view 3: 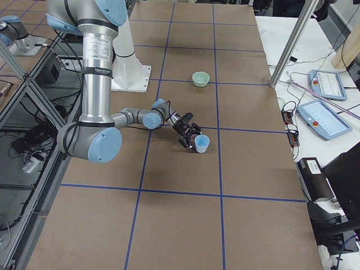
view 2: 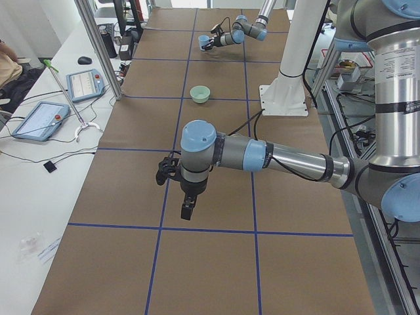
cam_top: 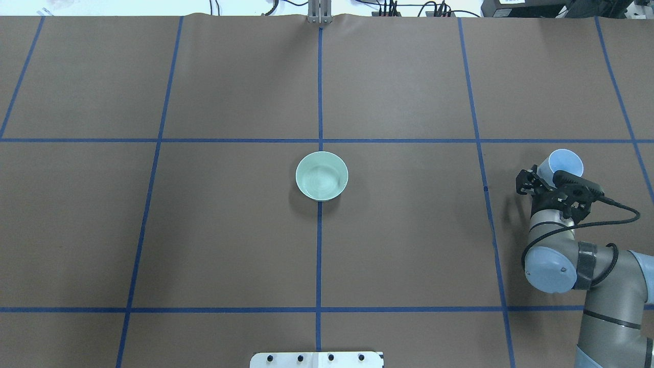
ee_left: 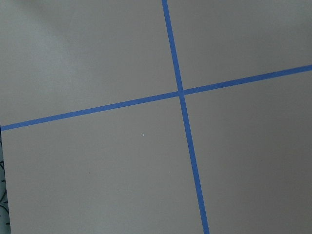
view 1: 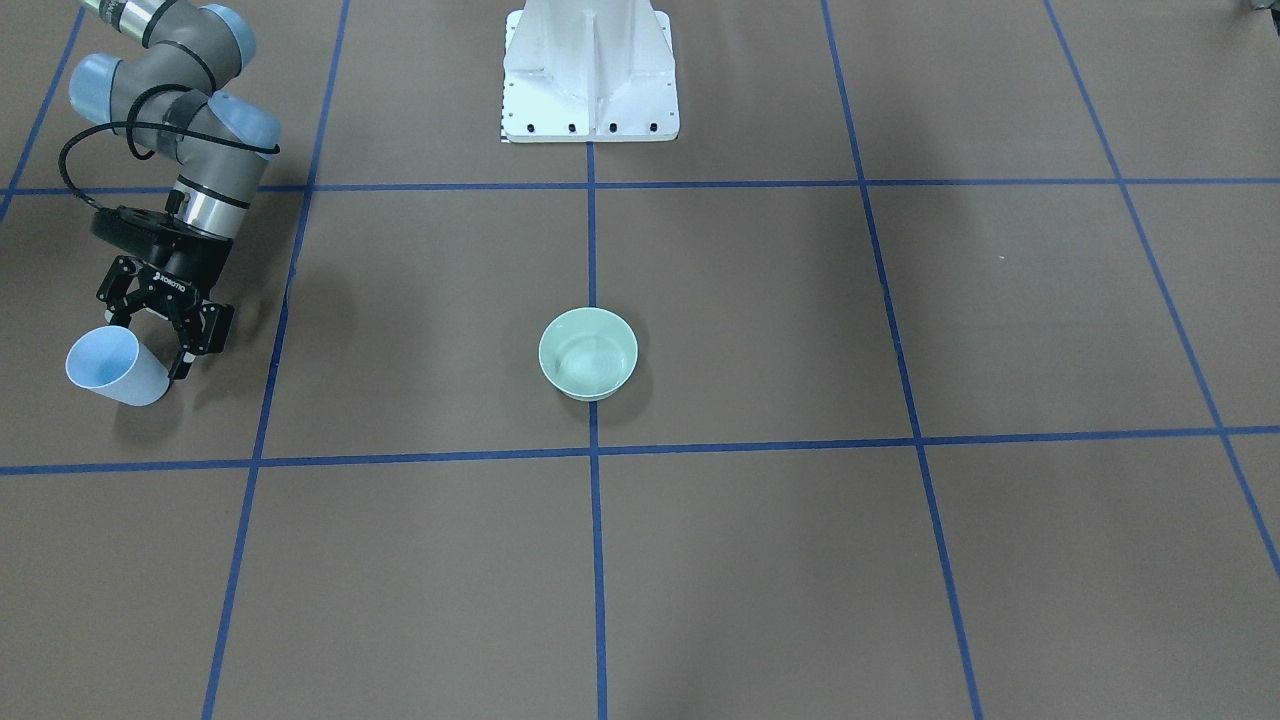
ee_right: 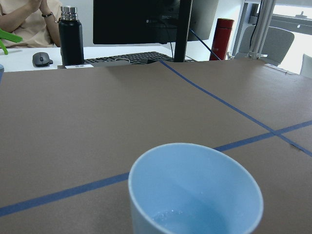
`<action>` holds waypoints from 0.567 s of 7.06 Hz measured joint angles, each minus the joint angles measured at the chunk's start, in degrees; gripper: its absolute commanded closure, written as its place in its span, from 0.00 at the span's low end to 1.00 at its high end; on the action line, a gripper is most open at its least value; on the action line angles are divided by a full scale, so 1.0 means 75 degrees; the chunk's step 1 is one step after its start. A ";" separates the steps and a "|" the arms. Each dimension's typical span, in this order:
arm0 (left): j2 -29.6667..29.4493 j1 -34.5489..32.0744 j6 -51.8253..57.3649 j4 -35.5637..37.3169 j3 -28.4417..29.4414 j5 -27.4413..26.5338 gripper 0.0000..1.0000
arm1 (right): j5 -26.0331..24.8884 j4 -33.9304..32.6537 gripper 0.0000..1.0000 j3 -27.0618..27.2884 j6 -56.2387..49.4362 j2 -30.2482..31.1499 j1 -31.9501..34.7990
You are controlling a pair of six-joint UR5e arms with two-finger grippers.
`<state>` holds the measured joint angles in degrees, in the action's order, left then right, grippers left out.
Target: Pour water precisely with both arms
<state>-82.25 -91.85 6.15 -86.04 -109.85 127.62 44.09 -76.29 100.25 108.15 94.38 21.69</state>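
My right gripper (view 1: 150,345) is at the table's right end, its fingers on both sides of a light blue cup (view 1: 115,365). The cup stands upright at or just above the table. It also shows in the overhead view (cam_top: 562,163), and the right wrist view (ee_right: 195,190) shows a little water in its bottom. A pale green bowl (view 1: 588,352) sits at the table's middle on the blue centre line, apart from both arms. My left gripper (view 2: 186,209) shows only in the exterior left view, hanging over the table's left end. I cannot tell if it is open or shut.
The white bolted pedestal (view 1: 590,70) stands at the robot's side of the table, behind the bowl. Blue tape lines (ee_left: 181,92) grid the brown table. Monitors, a black bottle (ee_right: 70,34) and a seated person lie beyond the table's long side opposite the robot.
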 measured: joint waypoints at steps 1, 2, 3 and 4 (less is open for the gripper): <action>-0.0001 0.0000 0.0000 0.0000 0.0005 0.0000 0.00 | -0.0041 0.0000 0.01 -0.0072 0.0016 0.0009 0.0104; 0.0000 0.0000 0.0000 0.0000 0.0009 0.0000 0.00 | -0.0067 0.0000 0.04 -0.0137 0.0018 0.0000 0.0214; 0.0005 0.0000 0.0000 0.0000 0.0009 0.0000 0.00 | -0.0098 0.0003 0.61 -0.0204 0.0018 -0.0021 0.0273; 0.0012 0.0000 0.0000 0.0000 0.0014 0.0000 0.00 | -0.0146 0.0008 1.00 -0.0267 0.0023 -0.0042 0.0299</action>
<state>-82.16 -91.85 6.15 -86.04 -109.75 127.62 42.99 -76.23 98.25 108.33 94.06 23.93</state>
